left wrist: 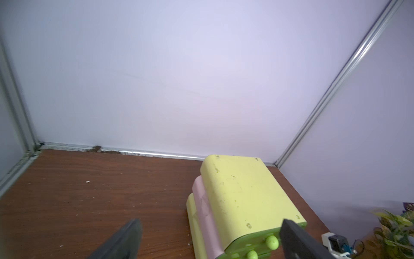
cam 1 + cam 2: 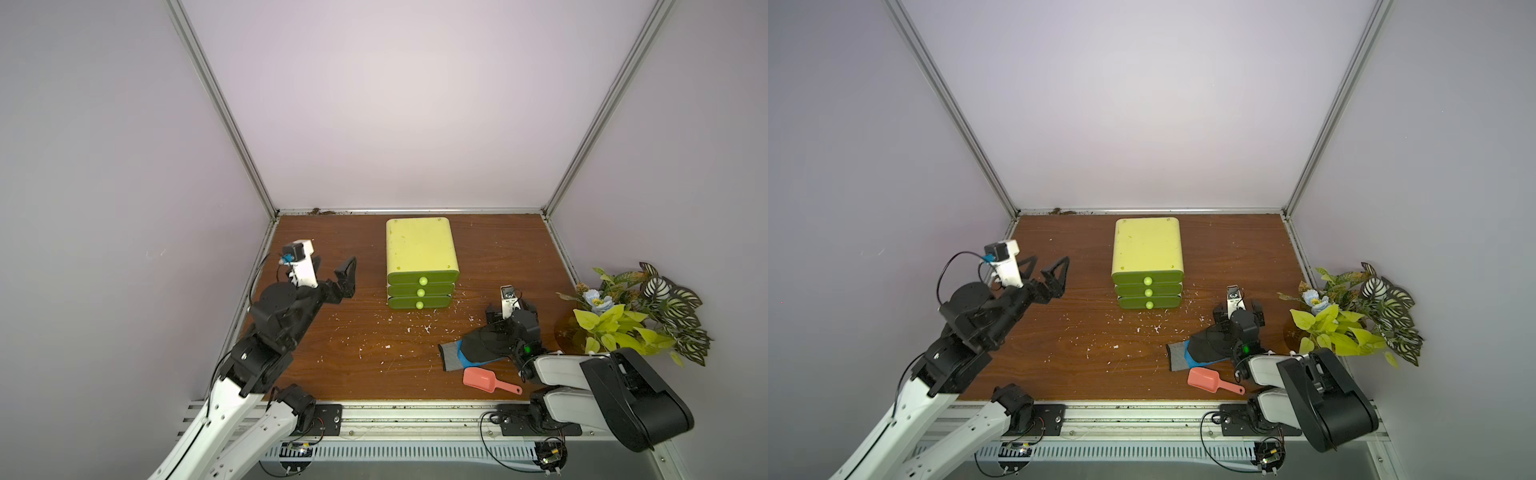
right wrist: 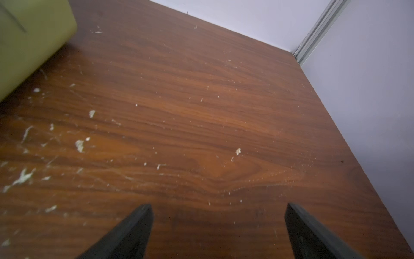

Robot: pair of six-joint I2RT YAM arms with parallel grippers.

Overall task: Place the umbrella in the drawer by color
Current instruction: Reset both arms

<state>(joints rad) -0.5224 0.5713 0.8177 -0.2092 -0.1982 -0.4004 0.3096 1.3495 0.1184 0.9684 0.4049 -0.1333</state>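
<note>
1. Nearest the lens in both top views is the metal rail (image 2: 415,419) carrying the arm mounts, with the right arm's black housing (image 2: 636,403) foremost.
2. Pink scoop (image 2: 482,379): lies on the wood-grain surface (image 2: 332,353) near the front edge, with its handle toward the right arm's base. It sits just beside the glove; whether they touch cannot be told.
3. Glove (image 2: 469,349): grey cuff, blue band, black body. It lies flat, partly beneath the right arm's wrist.
4. Right pincer (image 3: 218,209): jaws spread wide with nothing between them. It hangs over bare, flecked surface to the right of the drawer unit's front corner.
5. Left pincer (image 2: 1049,261): jaws likewise spread wide and empty. It is held above the surface, well to the left of the drawer unit.
6. Drawer unit (image 2: 419,249): three tiers, all shut, standing mid-surface toward the back wall. The top is yellow, and each green front carries a pale knob (image 2: 423,281). The left wrist view shows a pink middle casing (image 1: 203,206) between yellow ones.
7. Umbrella: cannot be picked out with certainty in any view. Neither pincer has hold of it.
8. White flecks (image 2: 426,328): scattered on the surface in front of the drawer unit.
9. Artificial plant (image 2: 631,311): stands at the right edge, clear of both pincers.
</note>
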